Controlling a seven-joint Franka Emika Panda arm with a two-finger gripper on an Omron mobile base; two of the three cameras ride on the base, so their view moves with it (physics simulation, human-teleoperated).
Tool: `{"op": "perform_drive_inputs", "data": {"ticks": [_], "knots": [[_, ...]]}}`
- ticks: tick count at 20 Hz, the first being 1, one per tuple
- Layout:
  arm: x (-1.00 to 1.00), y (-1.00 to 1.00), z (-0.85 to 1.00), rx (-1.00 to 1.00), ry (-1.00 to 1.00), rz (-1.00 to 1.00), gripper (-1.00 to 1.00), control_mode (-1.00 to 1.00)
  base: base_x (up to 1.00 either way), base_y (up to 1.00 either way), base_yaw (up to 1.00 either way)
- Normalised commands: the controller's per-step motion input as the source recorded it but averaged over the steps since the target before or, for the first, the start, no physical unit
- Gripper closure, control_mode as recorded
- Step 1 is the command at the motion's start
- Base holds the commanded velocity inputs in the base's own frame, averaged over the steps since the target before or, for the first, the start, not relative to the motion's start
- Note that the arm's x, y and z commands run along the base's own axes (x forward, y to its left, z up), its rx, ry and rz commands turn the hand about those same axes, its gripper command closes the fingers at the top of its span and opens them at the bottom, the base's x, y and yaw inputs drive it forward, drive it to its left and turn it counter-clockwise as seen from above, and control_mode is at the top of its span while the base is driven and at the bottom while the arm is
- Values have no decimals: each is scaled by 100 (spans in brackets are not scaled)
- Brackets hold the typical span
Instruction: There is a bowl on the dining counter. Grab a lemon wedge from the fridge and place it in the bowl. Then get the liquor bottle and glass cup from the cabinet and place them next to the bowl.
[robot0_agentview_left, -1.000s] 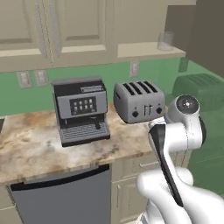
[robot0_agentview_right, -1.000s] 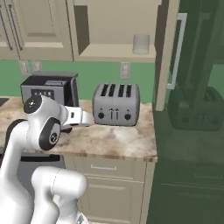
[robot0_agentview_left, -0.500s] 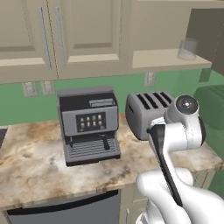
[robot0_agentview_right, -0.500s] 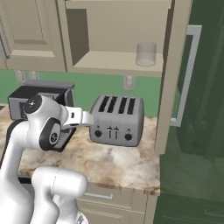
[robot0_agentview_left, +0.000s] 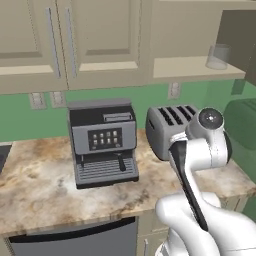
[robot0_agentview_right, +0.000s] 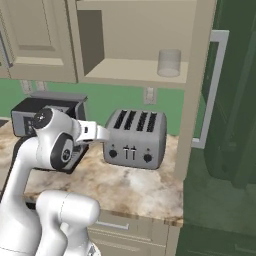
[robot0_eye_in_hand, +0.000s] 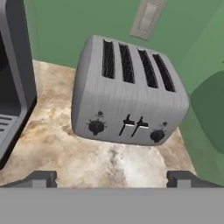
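Glass cup: clear short cylinder on beige shelf.

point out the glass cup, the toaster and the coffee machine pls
glass cup (robot0_agentview_right: 169, 63), right base view, middle of its clear side wall.
toaster (robot0_eye_in_hand: 128, 103), hand view, top-front face below the slots.
coffee machine (robot0_agentview_left: 103, 139), left base view, front button panel.
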Motion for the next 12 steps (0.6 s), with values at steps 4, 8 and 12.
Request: {"op": "perform_drive_inputs", "data": {"ticks": [4,8,12], "knots": [[37,-40,29,0,0,2,-100,-100,0,0,0],[32,-45,40,-1,0,11,-100,-100,0,0,0],[4,-35,44,-7,-7,21,-100,-100,0,0,0]]}}
